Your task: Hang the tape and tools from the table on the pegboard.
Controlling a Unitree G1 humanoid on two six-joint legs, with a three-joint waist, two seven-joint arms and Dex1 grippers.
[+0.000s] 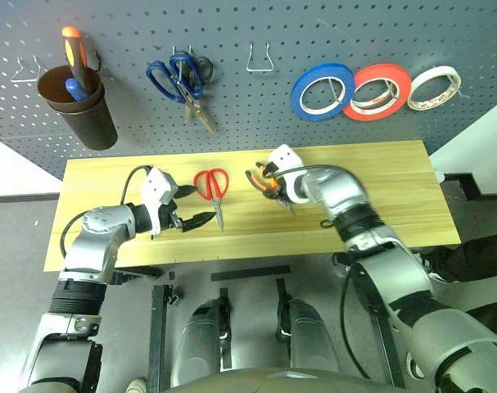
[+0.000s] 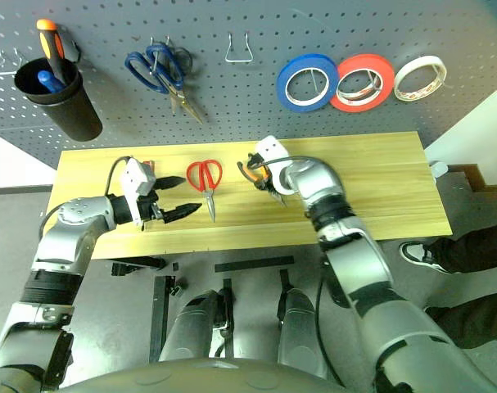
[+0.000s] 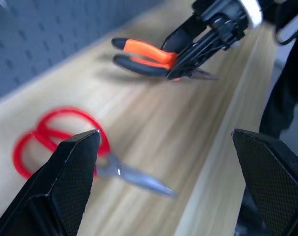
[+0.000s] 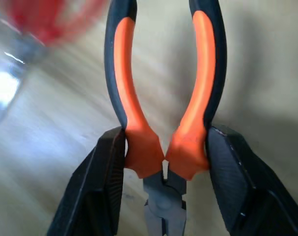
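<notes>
- The flat blue ring of tape already hangs on the dark grey pegboard with small holes.
- The red-handled scissors lie on the light yellow wooden table, not hung yet.
- The right gripper is clamped on the small orange-and-black pliers, lifted just above the table.
- The left gripper hovers with fingers wide apart, pointing at the scissors.

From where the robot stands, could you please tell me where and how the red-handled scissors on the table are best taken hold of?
Grip the red-handled scissors at the neck, where the red loops meet the blades, coming straight down from above. They lie flat on the table, loops toward the pegboard, closed blades toward the robot, so that narrow waist probably suits closing fingers best. The open left end effector hovers right beside them.
</notes>
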